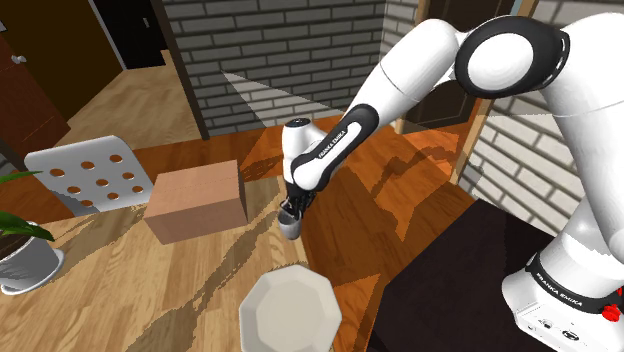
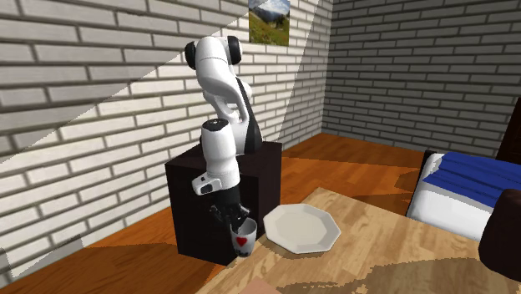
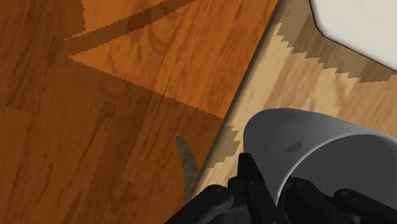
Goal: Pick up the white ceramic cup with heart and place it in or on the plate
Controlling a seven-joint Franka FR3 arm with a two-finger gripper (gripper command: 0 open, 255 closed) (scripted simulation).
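Note:
The white cup (image 2: 243,238) with a red heart (image 2: 242,242) is at the corner of the light wooden table (image 2: 376,242), close to the plate. My black gripper (image 2: 233,215) comes down from above, shut on the cup's rim. In the shoulder view the gripper (image 1: 291,208) clasps the cup (image 1: 290,224) at the table's edge, just beyond the white many-sided plate (image 1: 292,310). In the wrist view one finger (image 3: 251,178) presses the outer wall of the cup (image 3: 305,143), and the plate (image 3: 362,28) lies past it. I cannot tell whether the cup touches the table.
A brown cardboard box (image 1: 195,200) stands on the table to the shoulder view's left of the cup. A white perforated chair back (image 1: 90,175) and a potted plant (image 1: 25,262) are further left. The dark stand (image 2: 221,192) is behind the cup. Wooden floor (image 3: 127,95) lies beside the table edge.

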